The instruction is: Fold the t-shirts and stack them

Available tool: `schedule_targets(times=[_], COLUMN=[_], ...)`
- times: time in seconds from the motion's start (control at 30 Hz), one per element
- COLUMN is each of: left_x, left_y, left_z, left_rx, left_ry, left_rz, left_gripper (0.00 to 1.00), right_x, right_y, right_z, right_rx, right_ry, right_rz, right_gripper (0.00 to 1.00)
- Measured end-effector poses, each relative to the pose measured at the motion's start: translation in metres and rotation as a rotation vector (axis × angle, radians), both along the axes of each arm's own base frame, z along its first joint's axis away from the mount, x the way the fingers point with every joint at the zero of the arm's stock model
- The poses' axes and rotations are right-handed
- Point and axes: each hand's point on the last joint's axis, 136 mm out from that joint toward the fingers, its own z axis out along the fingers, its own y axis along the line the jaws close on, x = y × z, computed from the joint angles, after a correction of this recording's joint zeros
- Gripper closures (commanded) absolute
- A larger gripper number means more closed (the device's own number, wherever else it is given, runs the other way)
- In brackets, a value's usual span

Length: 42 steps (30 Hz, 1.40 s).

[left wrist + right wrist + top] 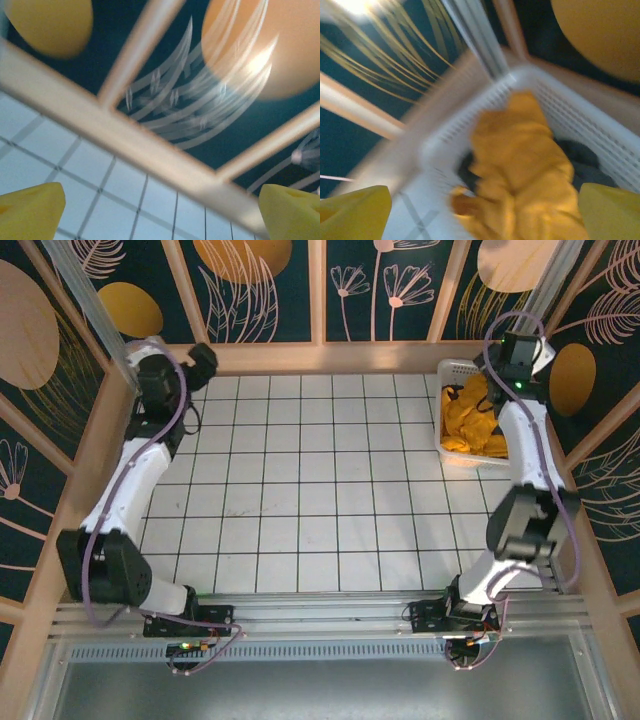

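Parted jaws, basket [600,131] holding mustard t-shirt [520,160], charcoal t-shirt [581,156]

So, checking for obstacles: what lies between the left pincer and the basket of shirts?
Nothing but bare white tiled tabletop, in the top view, from the left pincer across to the white basket holding the mustard t-shirt.

High overhead view; left wrist raised toward back wall [165,60], right wrist close above shared basket [452,368] [600,127].

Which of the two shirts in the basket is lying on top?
The mustard-yellow t-shirt; the dark t-shirt just peeks out beneath it inside the white basket.
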Motion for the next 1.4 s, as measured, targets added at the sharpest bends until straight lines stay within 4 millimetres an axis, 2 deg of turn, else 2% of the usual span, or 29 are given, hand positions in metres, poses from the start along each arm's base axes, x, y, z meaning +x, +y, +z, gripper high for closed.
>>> schedule_targets(times=[0.03,0.1,0.2,0.23,0.3,0.33,0.4,0.47,0.5,0.53,0.63,0.7,0.77,0.83,0.9,1.03,1.17,1.23,1.33,1.4], left_x=[0.003,0.003,-0.008,-0.012,-0.018,-0.021,-0.026,-0.028,-0.028,-0.029,-0.029,-0.03,-0.031,-0.031,-0.031,-0.029,-0.028,-0.027,-0.029,-0.031], left_y=[-0.013,-0.042,-0.077,-0.089,-0.107,-0.117,-0.128,-0.133,-0.134,-0.135,-0.135,-0.135,-0.135,-0.135,-0.135,-0.132,-0.126,-0.12,-0.11,-0.102], left_z=[-0.012,-0.031,-0.042,-0.042,-0.043,-0.043,-0.043,-0.043,-0.043,-0.043,-0.043,-0.042,-0.039,-0.036,-0.032,-0.029,-0.029,-0.029,-0.025,-0.018], left_rx=[-0.003,-0.02,-0.033,-0.038,-0.041,-0.048,-0.054,-0.06,-0.061,-0.062,-0.065,-0.063,-0.063,-0.064,-0.064,-0.06,-0.046,-0.035,-0.018,-0.007], left_ry=[0.042,0.11,0.158,0.162,0.168,0.172,0.176,0.177,0.177,0.178,0.178,0.177,0.171,0.166,0.158,0.149,0.154,0.156,0.15,0.137], left_rz=[-0.039,-0.125,-0.234,-0.269,-0.321,-0.348,-0.388,-0.408,-0.413,-0.419,-0.422,-0.424,-0.424,-0.424,-0.424,-0.408,-0.371,-0.341,-0.29,-0.252], left_gripper=[0.06,0.13,0.2,0.25,0.36,0.41,0.45,0.52,0.56,0.59,0.66,0.67,0.68,0.68,0.69,0.69,0.69,0.68,0.67,0.65], right_x=[0.002,0.006,0.009,0.008,0.004,0.004,0.005,0.006,0.006,0.006,0.007,0.004,0.001,0.001,0.001,-0.008,-0.031,-0.044,-0.06,-0.071], right_y=[-0.006,-0.013,-0.007,-0.002,0.005,0.007,0.01,0.011,0.011,0.011,0.011,0.012,0.014,0.018,0.024,0.049,0.094,0.12,0.163,0.196], right_z=[-0.033,-0.083,-0.134,-0.148,-0.164,-0.167,-0.168,-0.167,-0.167,-0.167,-0.165,-0.157,-0.138,-0.102,-0.055,0.064,0.17,0.211,0.259,0.281], right_rx=[0.026,0.072,0.136,0.155,0.18,0.191,0.212,0.228,0.232,0.235,0.24,0.232,0.21,0.173,0.132,0.03,-0.057,-0.08,-0.103,-0.103], right_ry=[0.098,0.242,0.366,0.404,0.452,0.457,0.452,0.444,0.442,0.441,0.426,0.404,0.363,0.278,0.166,-0.139,-0.43,-0.547,-0.687,-0.748], right_rz=[-0.002,0.008,0.049,0.065,0.089,0.097,0.099,0.096,0.094,0.092,0.082,0.079,0.076,0.083,0.094,0.149,0.256,0.318,0.42,0.498], right_gripper=[0.13,0.17,0.25,0.29,0.44,0.51,0.6,0.79,0.94,1.0,1.0,1.0,1.0,1.0,1.0,1.0,1.0,1.0,1.0,1.0])
